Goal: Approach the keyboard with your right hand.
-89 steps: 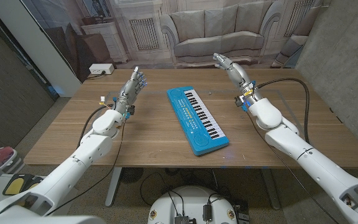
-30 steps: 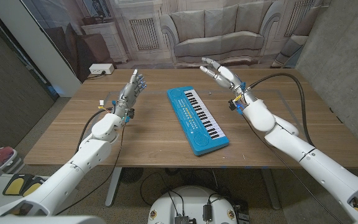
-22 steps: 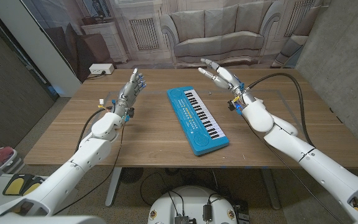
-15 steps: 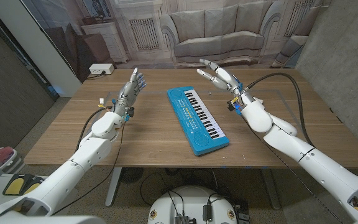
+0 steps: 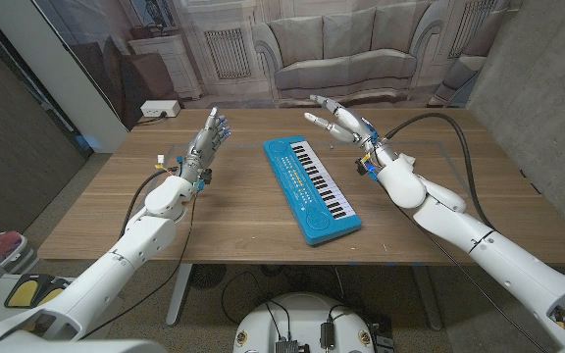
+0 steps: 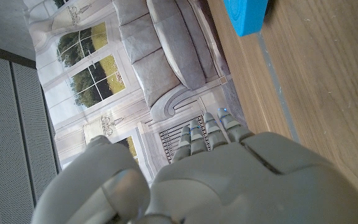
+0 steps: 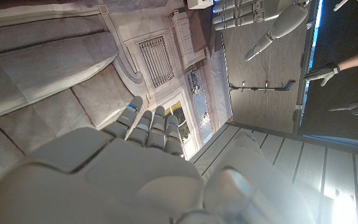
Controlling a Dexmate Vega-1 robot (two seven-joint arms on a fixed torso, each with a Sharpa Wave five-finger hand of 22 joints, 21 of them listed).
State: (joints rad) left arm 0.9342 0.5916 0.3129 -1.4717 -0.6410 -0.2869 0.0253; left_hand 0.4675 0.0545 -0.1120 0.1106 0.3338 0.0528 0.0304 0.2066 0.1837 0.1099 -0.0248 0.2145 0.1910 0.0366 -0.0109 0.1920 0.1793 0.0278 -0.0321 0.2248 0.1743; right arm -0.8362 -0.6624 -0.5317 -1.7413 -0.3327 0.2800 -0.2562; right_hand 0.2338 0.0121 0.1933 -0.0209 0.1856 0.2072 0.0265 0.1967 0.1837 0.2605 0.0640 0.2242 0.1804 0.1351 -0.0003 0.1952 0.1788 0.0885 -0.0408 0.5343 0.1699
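wooden table [image 5: 243, 211] carries everything, its top set before a printed backdrop [image 5: 341, 44] of a sofa and panelled walls. on it, about the middle, lies the blue keyboard [image 5: 310, 186], set at a slant so its far end with the round controls points toward the backdrop and its near end toward the front edge; the white and black keys run along the side nearer the right arm. in the left wrist view one blue corner of it [image 6: 246, 15] shows on the wood. the right hand [image 5: 343, 120] is raised over the far right part of the table, just beside the keyboard's far end and not touching it, fingers spread wide and reaching toward the keys, holding nothing. a black cable loops from the right wrist [image 5: 430, 123] across the wood. the left hand [image 5: 209, 134] stands upright well to the left of the keyboard, fingers straight and slightly apart, empty, with thin wires at its wrist. in the right wrist view the back of the right hand [image 7: 135, 174] shows with its fingers straight against the backdrop. a small white box [image 5: 159, 109] sits on the table's far left corner.
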